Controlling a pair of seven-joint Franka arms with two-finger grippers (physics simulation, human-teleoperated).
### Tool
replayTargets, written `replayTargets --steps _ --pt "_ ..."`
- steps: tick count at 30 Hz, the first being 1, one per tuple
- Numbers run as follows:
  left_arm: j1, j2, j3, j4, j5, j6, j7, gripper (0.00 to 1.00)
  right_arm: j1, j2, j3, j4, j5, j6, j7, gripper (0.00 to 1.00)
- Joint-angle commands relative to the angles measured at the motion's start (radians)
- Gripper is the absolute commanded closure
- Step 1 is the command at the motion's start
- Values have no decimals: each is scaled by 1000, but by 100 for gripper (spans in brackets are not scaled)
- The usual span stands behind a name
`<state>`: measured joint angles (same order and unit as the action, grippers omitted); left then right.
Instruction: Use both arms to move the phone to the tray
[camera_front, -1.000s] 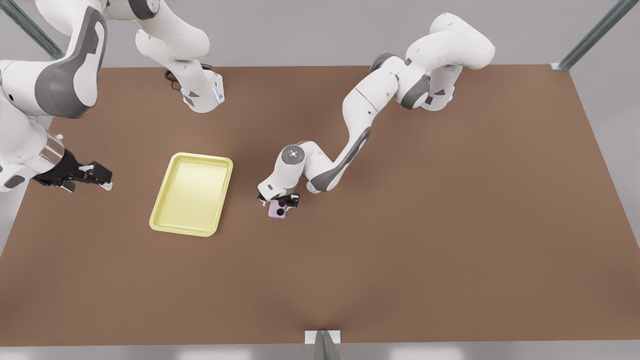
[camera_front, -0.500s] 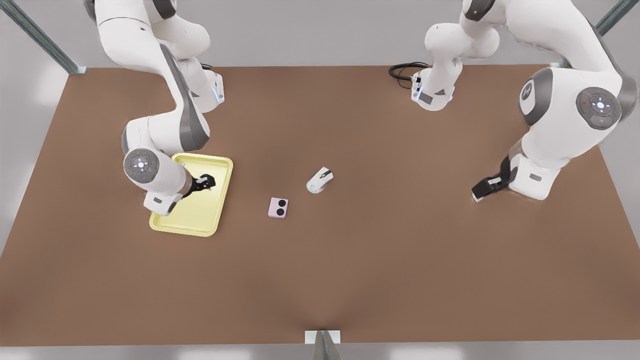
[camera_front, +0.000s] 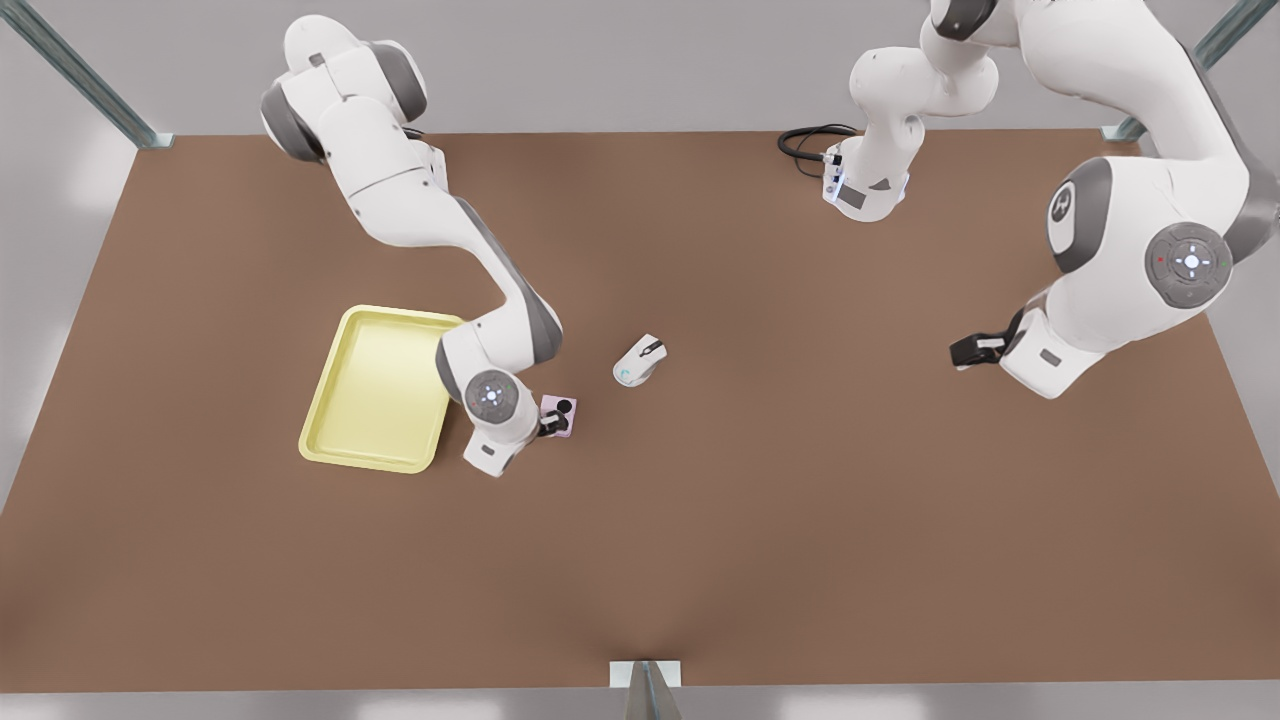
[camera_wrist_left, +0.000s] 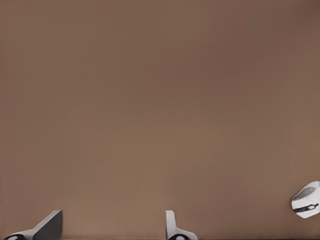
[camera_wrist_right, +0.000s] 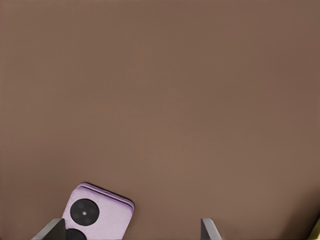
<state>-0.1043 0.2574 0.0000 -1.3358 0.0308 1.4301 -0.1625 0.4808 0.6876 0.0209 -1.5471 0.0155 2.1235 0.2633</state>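
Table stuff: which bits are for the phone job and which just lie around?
For the job: small pale pink square phone; shallow pale yellow rectangular tray; right gripper open at phone; left gripper open, waiting far off.
Just lying about: white computer mouse.

Honestly there's nothing here you can read. No words, brand names, numbers or stickers on anything. The closest thing to a sign is a small round emblem on the grey joint cover of one arm (camera_front: 1063, 206) at the front view's right, and it's too small to make out as a letter or logo.
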Motion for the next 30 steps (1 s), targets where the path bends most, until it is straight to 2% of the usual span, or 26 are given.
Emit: replayTargets --steps 1,3,6,16,30 --pt "0 5 0 1 1 -10 236 0 7 4 -1 -24 1 144 548 0" --pt "0 10 0 1 1 -8 236 0 16 -8 2 -88 1 216 599 0" --pt "0 20 0 1 1 -7 236 0 36 -83 4 -174 -2 202 735 0" --pt "0 34 0 3 1 6 236 0 53 -36 5 -180 -6 246 817 0" --pt "2 49 0 3 0 24 236 0 65 4 8 -196 -20 276 781 0"
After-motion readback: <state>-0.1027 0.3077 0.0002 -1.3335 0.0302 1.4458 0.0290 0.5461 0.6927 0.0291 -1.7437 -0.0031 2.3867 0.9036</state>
